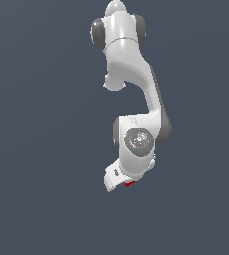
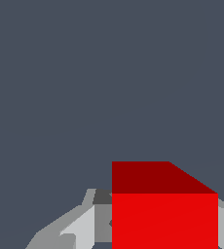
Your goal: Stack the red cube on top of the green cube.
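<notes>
Flat dark grey-blue ground throughout; small plain bright red cube (image 2: 164,214) looks light, rigid, smooth; best gripped on opposite flat faces; jaws flank it, closure unclear; green cube unseen.

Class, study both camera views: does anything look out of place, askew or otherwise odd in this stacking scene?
One thing stands out: no green cube shows in either view, though the stack needs one. The red cube sits square between the jaws of the gripper, not askew, and only a sliver of it peeks out beneath the arm in the exterior view. Nothing looks damaged.
</notes>
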Robot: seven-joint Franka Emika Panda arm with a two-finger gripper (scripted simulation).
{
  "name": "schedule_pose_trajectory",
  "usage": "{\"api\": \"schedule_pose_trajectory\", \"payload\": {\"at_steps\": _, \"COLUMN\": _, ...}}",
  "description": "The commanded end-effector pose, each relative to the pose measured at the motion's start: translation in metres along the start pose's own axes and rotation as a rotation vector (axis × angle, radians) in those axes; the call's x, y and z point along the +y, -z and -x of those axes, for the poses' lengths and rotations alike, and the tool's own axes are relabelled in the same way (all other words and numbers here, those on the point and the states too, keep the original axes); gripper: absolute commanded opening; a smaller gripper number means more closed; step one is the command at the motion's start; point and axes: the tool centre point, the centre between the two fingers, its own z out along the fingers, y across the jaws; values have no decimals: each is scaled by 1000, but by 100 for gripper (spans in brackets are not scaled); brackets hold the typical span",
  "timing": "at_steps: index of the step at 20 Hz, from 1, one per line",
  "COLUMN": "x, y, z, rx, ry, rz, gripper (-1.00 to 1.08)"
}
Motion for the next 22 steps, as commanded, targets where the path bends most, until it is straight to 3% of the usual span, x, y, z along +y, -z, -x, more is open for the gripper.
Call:
{"api": "schedule_pose_trajectory", "payload": {"at_steps": 1, "x": 0, "y": 19, "z": 0, "rx": 2, "ry": 0, "rz": 1, "gripper": -100}}
{"api": "schedule_pose_trajectory", "payload": {"at_steps": 9, "x": 0, "y": 52, "z": -1, "rx": 2, "ry": 0, "rz": 1, "gripper": -100}}
{"api": "schedule_pose_trajectory", "payload": {"at_steps": 22, "x": 1, "y": 47, "z": 5, "rx": 3, "ry": 0, "rz": 1, "gripper": -100}}
